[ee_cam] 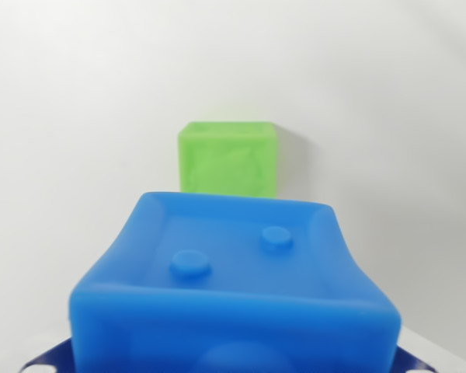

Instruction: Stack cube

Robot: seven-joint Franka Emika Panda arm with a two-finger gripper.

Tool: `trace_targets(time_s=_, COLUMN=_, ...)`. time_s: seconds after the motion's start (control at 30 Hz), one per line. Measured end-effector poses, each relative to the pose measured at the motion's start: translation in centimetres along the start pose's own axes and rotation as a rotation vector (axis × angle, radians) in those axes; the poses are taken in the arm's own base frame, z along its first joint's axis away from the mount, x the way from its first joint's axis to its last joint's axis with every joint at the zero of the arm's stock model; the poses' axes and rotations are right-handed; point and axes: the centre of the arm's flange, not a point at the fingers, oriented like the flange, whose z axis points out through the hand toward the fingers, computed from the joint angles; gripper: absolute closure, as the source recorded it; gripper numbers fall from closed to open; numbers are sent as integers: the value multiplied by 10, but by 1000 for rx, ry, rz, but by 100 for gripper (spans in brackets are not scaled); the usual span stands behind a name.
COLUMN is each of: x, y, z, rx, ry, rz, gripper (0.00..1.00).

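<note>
Claw fingers out of frame, so can't tell if it's open or clamped; only dark blue bits show at the bottom corners beside the blue cube (233,287). Blue cube fills the lower frame, recessed two-stud face toward camera, tilted back. Green cube (227,158) sits beyond it on the white surface (78,116), squarish, no clear long axis.

One blue cube (233,287), one green cube (227,158) (two cubes altogether)
</note>
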Motion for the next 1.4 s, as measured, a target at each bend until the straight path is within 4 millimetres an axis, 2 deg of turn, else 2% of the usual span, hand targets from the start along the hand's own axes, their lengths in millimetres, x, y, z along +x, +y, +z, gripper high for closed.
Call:
trace_targets(time_s=0.83, x=0, y=0, z=63, rx=0, ry=-1, rz=0, gripper=100)
trace_targets(time_s=1.4, x=-1, y=0, z=89, rx=0, ry=-2, rz=-1, gripper=100)
